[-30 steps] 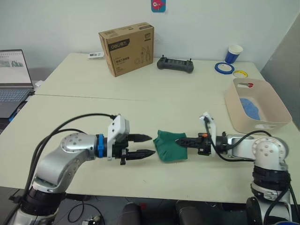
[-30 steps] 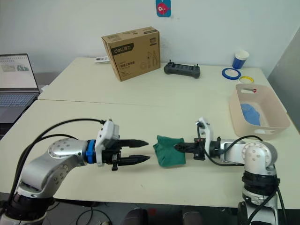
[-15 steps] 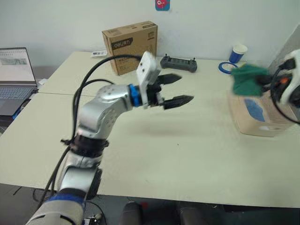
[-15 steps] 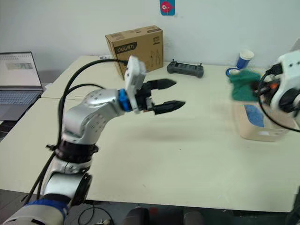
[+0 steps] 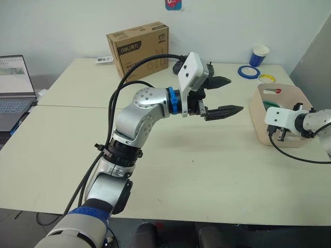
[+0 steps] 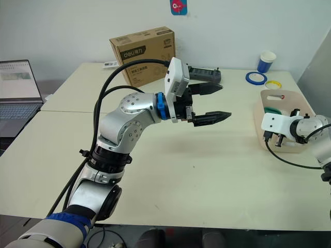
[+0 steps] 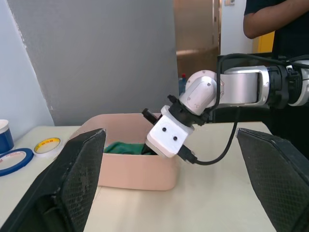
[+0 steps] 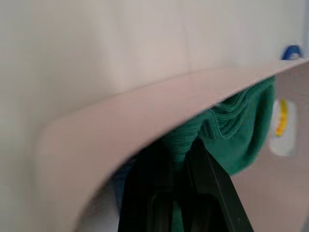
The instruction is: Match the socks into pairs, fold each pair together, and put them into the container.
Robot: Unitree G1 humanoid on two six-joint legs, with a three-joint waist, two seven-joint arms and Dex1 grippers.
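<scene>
Both right claw (image 8: 181,193) fingers pinch green pair (image 8: 231,130).

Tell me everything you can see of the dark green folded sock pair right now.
The dark green folded sock pair is a soft ribbed knit bundle, now down inside the pale pink plastic container at the table's right end. The right gripper reaches over the container's rim with its black fingers closed on the fabric. From the head views only a sliver of green shows above the rim.
</scene>
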